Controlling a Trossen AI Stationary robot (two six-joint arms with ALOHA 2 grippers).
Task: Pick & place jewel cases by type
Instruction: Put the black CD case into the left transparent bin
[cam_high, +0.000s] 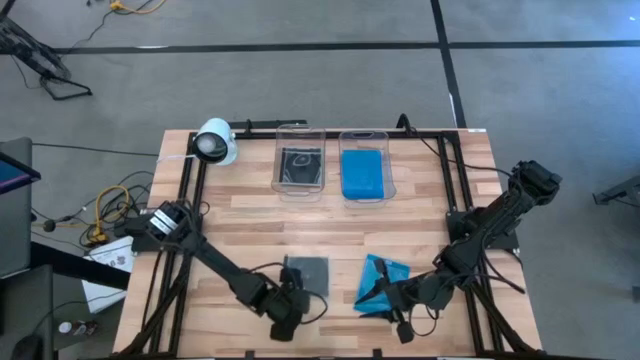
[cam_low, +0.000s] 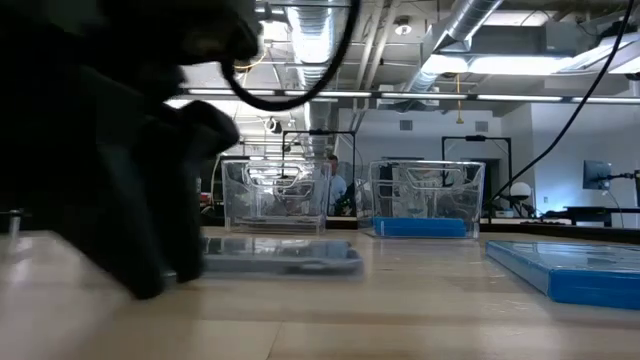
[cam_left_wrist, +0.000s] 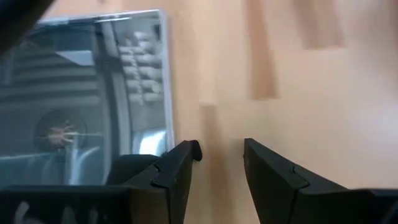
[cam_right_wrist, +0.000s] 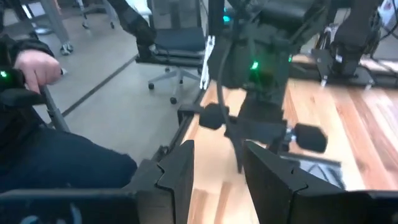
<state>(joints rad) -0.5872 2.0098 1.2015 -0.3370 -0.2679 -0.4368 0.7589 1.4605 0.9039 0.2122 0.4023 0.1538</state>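
A clear and black jewel case (cam_high: 308, 274) with a silver disc (cam_left_wrist: 62, 130) lies flat on the table near the front edge. My left gripper (cam_left_wrist: 221, 152) is low over the table just beside its corner, open, with bare wood between the fingers. A blue jewel case (cam_high: 382, 280) lies flat to the right (cam_low: 575, 270). My right gripper (cam_right_wrist: 217, 152) hangs raised over its near side (cam_high: 388, 302), open and holding nothing. At the far side, one clear tub (cam_high: 300, 165) holds a clear and black case, and another tub (cam_high: 364, 168) holds a blue case (cam_low: 420, 228).
A white round camera (cam_high: 215, 142) sits at the far left corner. Black frame rails (cam_high: 190, 200) run along the table's left and right sides. Bare wood lies between the tubs and the two loose cases. A person (cam_right_wrist: 37, 74) stands beyond the table's edge.
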